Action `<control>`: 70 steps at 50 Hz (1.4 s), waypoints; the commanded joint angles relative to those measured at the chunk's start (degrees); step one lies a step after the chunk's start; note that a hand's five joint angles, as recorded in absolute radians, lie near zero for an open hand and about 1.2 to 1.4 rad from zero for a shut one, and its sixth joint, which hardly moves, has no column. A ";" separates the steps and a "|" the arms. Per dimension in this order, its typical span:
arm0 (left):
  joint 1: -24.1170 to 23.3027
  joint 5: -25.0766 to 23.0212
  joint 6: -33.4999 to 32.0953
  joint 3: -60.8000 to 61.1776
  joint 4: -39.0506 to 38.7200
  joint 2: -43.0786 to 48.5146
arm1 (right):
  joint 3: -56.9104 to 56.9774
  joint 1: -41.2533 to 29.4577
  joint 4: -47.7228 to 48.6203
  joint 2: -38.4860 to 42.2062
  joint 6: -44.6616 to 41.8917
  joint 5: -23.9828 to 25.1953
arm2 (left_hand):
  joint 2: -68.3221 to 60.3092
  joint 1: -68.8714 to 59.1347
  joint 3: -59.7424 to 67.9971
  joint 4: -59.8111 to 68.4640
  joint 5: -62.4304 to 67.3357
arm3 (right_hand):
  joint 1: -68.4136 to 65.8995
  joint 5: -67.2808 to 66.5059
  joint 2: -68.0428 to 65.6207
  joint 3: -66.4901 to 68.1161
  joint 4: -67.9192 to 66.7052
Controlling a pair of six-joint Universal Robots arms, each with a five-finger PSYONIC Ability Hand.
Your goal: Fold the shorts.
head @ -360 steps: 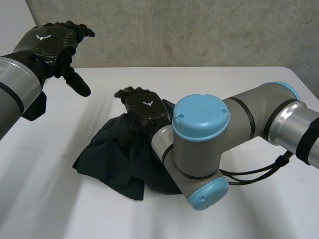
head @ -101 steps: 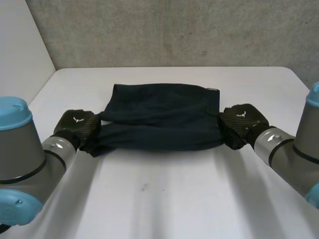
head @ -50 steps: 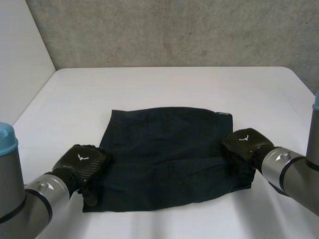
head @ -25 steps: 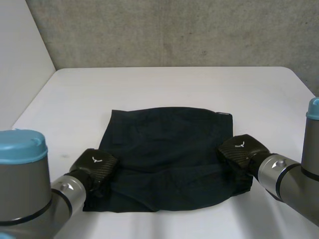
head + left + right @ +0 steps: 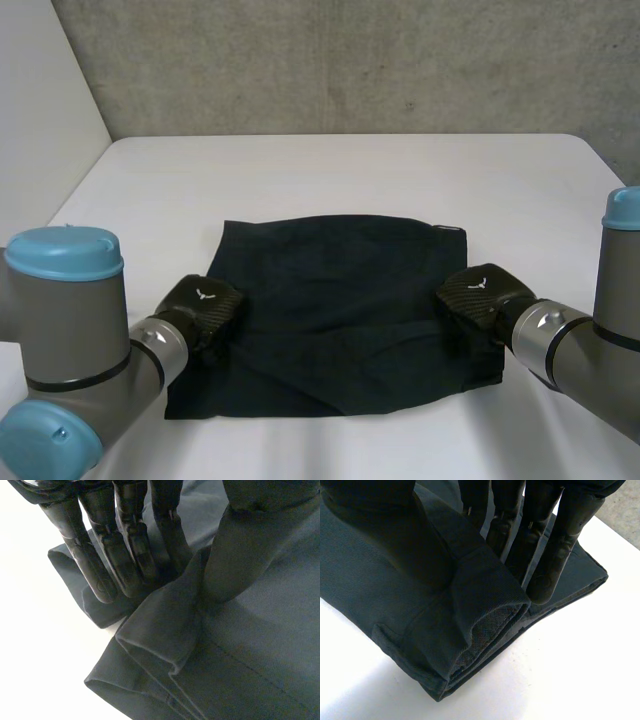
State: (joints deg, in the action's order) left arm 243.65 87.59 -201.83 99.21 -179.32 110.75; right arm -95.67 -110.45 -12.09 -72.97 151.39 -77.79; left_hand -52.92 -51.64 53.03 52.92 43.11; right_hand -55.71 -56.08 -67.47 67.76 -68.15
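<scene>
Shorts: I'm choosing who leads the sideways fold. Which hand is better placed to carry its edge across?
Right, probably. The right hand pinches a ridge of the shorts where the edge layers stack evenly; at the left hand, also pinching, the layers lie splayed.

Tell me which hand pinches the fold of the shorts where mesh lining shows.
The right hand: mesh shows inside its fold of the shorts. The left hand pinches plain cloth.

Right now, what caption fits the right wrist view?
Right hand pinching a raised fold of the dark shorts on the white table.
</scene>
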 commanded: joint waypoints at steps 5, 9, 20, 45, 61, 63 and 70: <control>-0.02 0.12 -0.05 1.51 -0.15 -1.24 | -0.39 -0.21 0.13 -0.07 0.04 0.09 | 0.13 -1.15 -0.24 -0.13 -0.32 | -24.29 -13.92 -12.53 12.24 -11.85; -0.02 0.12 -0.05 1.51 -0.24 -0.89 | -0.48 -0.21 0.22 -0.07 0.04 0.09 | 4.18 2.89 -4.28 -4.18 -4.37 | -24.29 -13.92 -12.53 12.24 -11.85; 0.16 0.12 -0.14 0.55 -0.24 2.01 | -0.48 -0.12 0.66 0.28 -0.22 0.00 | -24.56 -25.85 24.46 24.56 24.37 | -24.29 -13.92 -12.53 12.24 -11.85; 0.42 11.63 -2.60 -52.72 -17.97 2.64 | 31.34 -4.07 50.74 2.22 -2.07 -11.78 | -27.08 -28.36 26.97 27.08 26.89 | -24.29 -13.92 -12.53 12.24 -11.85; 0.68 8.03 1.53 -23.12 -23.35 -2.65 | 18.87 -4.86 44.17 2.12 0.22 -10.98 | -27.08 -28.36 26.97 27.08 26.89 | -24.29 -13.92 -12.53 12.24 -11.85; 0.95 7.77 1.53 -17.25 -23.70 -2.29 | 15.62 -4.86 42.68 4.49 0.13 -10.98 | -27.08 -28.36 26.97 27.08 26.89 | -24.29 -13.92 -12.53 12.24 -11.85; 1.30 5.57 1.26 -6.59 -23.70 6.57 | 9.64 -5.04 36.01 14.32 -0.40 -10.46 | -27.08 -28.36 26.97 27.08 26.89 | -24.29 -13.92 -12.53 12.24 -11.85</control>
State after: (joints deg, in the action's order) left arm 244.78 94.60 -200.25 84.03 -202.98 110.60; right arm -81.34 -115.43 29.25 -66.10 151.30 -88.62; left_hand -68.73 -65.90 68.29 68.72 56.27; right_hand -55.71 -56.18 -67.76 68.14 -68.38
